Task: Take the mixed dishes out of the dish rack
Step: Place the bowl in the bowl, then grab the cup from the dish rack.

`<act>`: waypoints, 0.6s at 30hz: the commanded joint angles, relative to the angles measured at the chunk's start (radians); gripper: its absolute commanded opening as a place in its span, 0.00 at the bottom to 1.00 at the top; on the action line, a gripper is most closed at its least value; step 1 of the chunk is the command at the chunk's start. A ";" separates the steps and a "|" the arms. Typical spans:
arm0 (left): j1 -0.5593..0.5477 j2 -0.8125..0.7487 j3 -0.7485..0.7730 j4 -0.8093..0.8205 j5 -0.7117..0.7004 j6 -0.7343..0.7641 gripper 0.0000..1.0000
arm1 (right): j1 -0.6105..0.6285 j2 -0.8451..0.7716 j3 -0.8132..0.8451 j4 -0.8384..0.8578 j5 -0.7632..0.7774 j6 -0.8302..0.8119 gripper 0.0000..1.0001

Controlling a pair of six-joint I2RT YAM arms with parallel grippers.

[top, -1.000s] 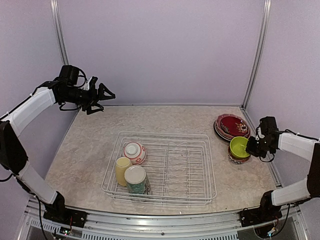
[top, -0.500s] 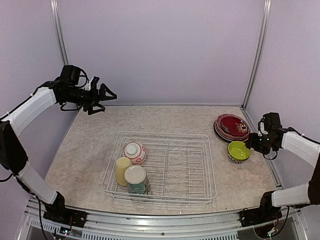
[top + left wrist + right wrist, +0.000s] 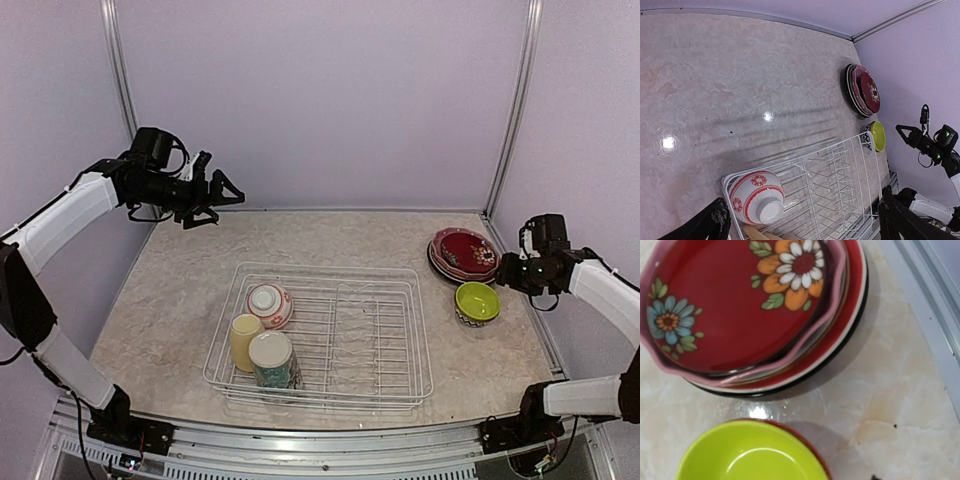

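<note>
Dish rack on surface, below and ahead of left pincer, well apart from it; raised in air, not touching anything; fingers spread wide at both lower corners of left wrist view, nothing between them.

Three pieces inside rack, all at end on left pincer's side: red-patterned bowl upside down, foot ring up, in far corner; pale yellow mug just nearer than bowl; tall floral cup touching mug, against near wall; rest of wire grid bare.

Same bowl low in left wrist view, between the two spread fingers, rack corner around it.

Right pincer low over surface at far right, just beside lime-green bowl and plate stack, touching neither; prongs look apart in left wrist view, gripping nothing; own fingers out of right wrist frame.

Lime-green bowl upright on surface, outside rack, between rack and right pincer; appears nested in a second patterned bowl, hard to tell.

Plates stacked flat just beyond lime-green bowl, apart from it; maroon scalloped plate with daisy prints on top, red, pale and black rims showing under it; lime-green bowl at lower edge of right wrist view.
</note>
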 commanded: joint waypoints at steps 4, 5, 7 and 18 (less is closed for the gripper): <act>-0.082 0.011 0.054 -0.069 -0.082 0.090 0.99 | 0.023 -0.025 -0.025 0.027 -0.060 -0.003 0.61; -0.098 0.014 0.063 -0.082 -0.101 0.101 0.99 | 0.041 -0.029 -0.026 0.040 -0.076 -0.002 0.64; -0.149 0.022 0.080 -0.121 -0.163 0.121 0.99 | 0.066 -0.028 -0.021 0.054 -0.104 0.000 0.69; -0.573 -0.001 0.082 -0.354 -0.459 -0.050 0.99 | 0.244 -0.033 0.079 0.045 -0.065 -0.054 0.85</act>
